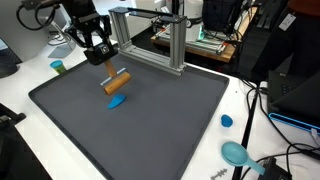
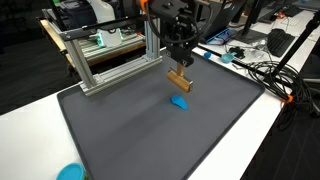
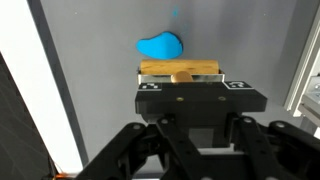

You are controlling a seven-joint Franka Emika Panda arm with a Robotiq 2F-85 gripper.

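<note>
The wooden roller (image 3: 180, 70) sits clamped crosswise between the jaws of the gripper (image 1: 108, 68), over the gray mat (image 1: 150, 125) near a blue piece (image 1: 117, 101), with the arm reaching down beside an aluminium frame (image 2: 110, 60).

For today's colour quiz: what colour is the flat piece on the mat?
The piece is blue; clearest in wrist view.

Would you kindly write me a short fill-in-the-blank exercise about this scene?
1. The pincer is ____ on the roller.
2. The blob lying near the roller is ____ in colour.
3. The blob lies on a dark grey ____ that covers most of the tabletop.

Missing words: shut; blue; mat.
</note>
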